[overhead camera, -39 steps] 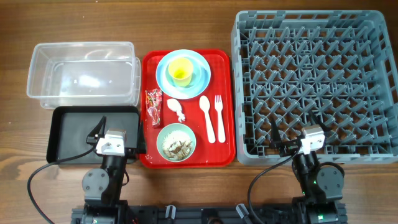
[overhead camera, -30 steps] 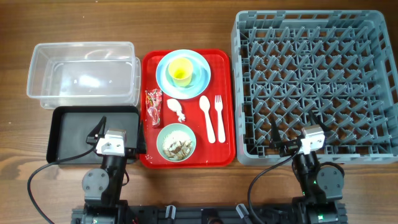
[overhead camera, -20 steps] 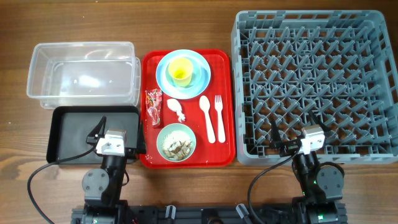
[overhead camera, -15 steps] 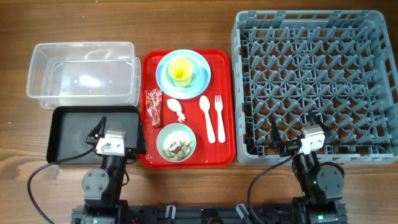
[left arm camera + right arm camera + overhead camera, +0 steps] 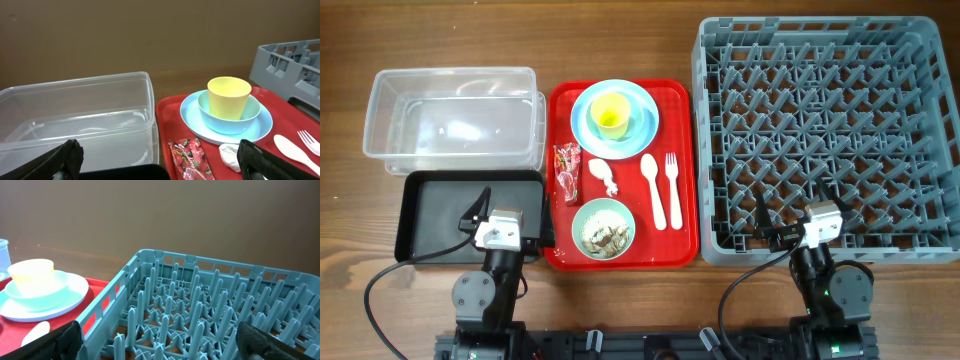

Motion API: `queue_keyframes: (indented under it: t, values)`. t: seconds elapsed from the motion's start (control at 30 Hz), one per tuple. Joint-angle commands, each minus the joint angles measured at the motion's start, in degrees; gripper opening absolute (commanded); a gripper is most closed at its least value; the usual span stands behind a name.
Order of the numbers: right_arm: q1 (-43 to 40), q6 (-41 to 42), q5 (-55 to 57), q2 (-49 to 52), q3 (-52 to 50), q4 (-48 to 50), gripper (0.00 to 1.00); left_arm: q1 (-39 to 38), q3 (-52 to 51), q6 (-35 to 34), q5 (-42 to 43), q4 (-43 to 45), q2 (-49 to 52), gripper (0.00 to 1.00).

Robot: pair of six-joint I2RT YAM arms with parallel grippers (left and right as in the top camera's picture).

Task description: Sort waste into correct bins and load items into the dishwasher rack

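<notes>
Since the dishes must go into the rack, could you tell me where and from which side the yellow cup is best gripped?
Probably by its rim, from straight above, with one finger inside and one outside. The yellow cup stands upright and open-mouthed, its base nested in the small light-blue bowl, so only its upper wall is free.

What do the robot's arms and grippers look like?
The left arm and right arm are black with round joint housings and a white block at the wrist. A black cable loops beside each base. The left gripper and right gripper have black fingers.
</notes>
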Motion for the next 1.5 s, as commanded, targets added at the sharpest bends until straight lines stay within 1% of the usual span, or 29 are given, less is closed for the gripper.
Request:
queue_keyframes:
  t: [0.0, 0.1, 0.17, 0.27, 0.47, 0.7, 0.83, 0.93, 1.03, 1.17, 1.23, 1.3, 1.37, 1.43, 1.47]
  values:
    - [0.2, -0.1, 0.7, 0.1, -0.1, 0.3, 1.00, -0.3, -0.2, 1.1, -0.3, -0.2, -0.6, 1.00]
    - [0.2, -0.1, 0.7, 0.1, -0.1, 0.3, 1.00, -0.3, -0.2, 0.1, 0.7, -0.5, -0.6, 1.00]
    - [0.2, -0.1, 0.7, 0.1, -0.1, 0.3, 1.00, -0.3, -0.2, -2.6, 2.0, -0.1, -0.6, 1.00]
    - [0.2, -0.1, 0.7, 0.1, -0.1, 0.3, 1.00, -0.3, -0.2, -2.6, 7.4, 0.3, -0.6, 1.00]
    - [0.2, -0.1, 0.7, 0.1, -0.1, 0.3, 1.00, -0.3, -0.2, -2.8, 7.8, 0.4, -0.6, 1.00]
    - [0.2, -0.1, 0.7, 0.1, -0.1, 0.3, 1.00, -0.3, 1.1, -15.2, 8.1, -0.2, -0.5, 1.00]
    - [0.2, -0.1, 0.7, 0.1, -0.1, 0.3, 1.00, -0.3, 9.4, -15.9, 8.1, -3.6, 1.8, 1.00]
    - [0.2, -0.1, 0.7, 0.1, -0.1, 0.3, 1.00, -0.3, 21.7, -15.9, 9.0, -10.9, 9.0, 1.00]
    - [0.2, -0.1, 0.7, 0.1, -0.1, 0.3, 1.00, -0.3, 36.1, -15.9, 12.9, -22.1, 22.0, 1.00]
    - [0.2, -0.1, 0.7, 0.1, -0.1, 0.3, 1.00, -0.3, 59.1, -15.9, 14.1, -43.1, 45.6, 1.00]
    - [0.2, -0.1, 0.7, 0.1, -0.1, 0.3, 1.00, -0.3, 65.9, -16.1, 15.4, -46.6, 55.0, 1.00]
    - [0.2, -0.1, 0.7, 0.1, -0.1, 0.3, 1.00, -0.3, 68.1, -16.1, 19.8, -47.8, 60.8, 1.00]
    - [0.2, -0.1, 0.7, 0.1, -0.1, 0.3, 1.00, -0.3, 68.1, -16.1, 27.5, -47.9, 66.7, 1.00]
    - [0.2, -0.1, 0.7, 0.1, -0.1, 0.3, 1.00, -0.3, 68.1, -16.1, 31.1, -48.7, 70.9, 1.00]
    - [0.2, -0.1, 0.7, 0.1, -0.1, 0.3, 1.00, -0.4, 68.1, -16.1, 31.6, -49.2, 72.6, 0.93]
